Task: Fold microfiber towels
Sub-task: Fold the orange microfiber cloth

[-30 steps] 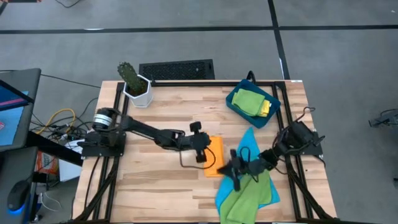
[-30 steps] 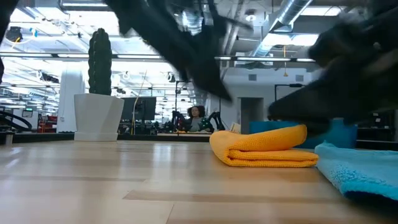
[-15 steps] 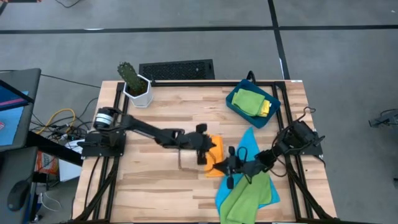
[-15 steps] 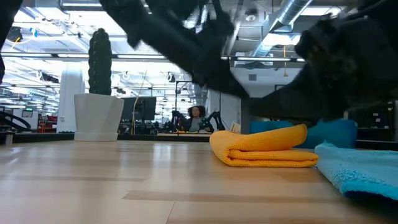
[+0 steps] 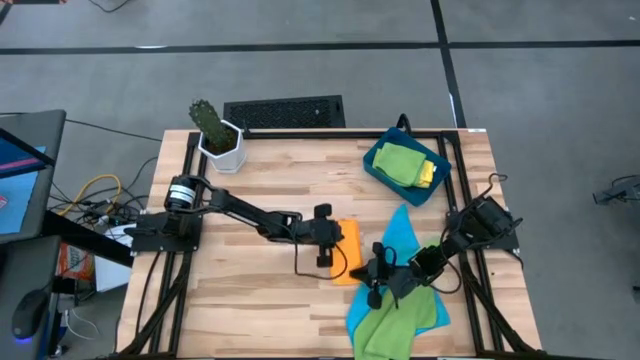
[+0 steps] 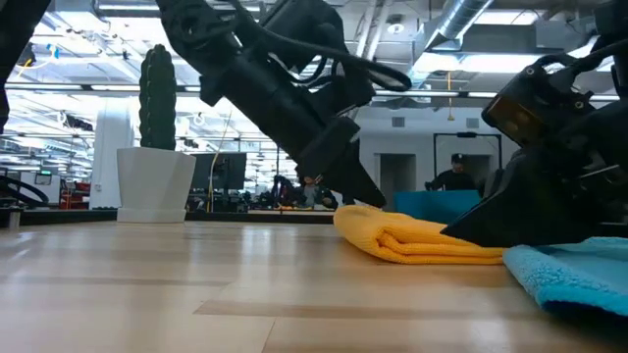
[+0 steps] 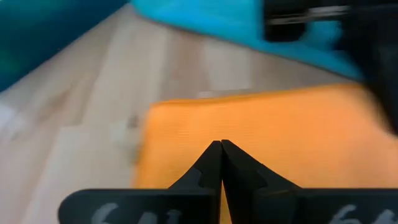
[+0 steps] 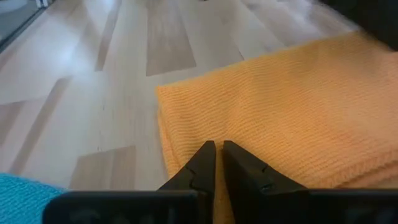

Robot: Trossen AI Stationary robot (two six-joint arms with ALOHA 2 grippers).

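Light wooden table (image 5: 250,290): folded orange towel (image 5: 347,245), blue towel (image 5: 400,235), seemingly tray (image 5: 375,165), planter (image 5: 222,148).

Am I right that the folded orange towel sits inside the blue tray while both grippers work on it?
Not quite. The high view shows the orange towel lying on the bare wooden table, not in the blue tray. The left gripper and right gripper are indeed both at it.

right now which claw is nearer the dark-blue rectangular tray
Left. The right claw sits below the dark-blue rectangular tray beside the bright blue cloth; the left claw is nearer, over the folded orange cloth.
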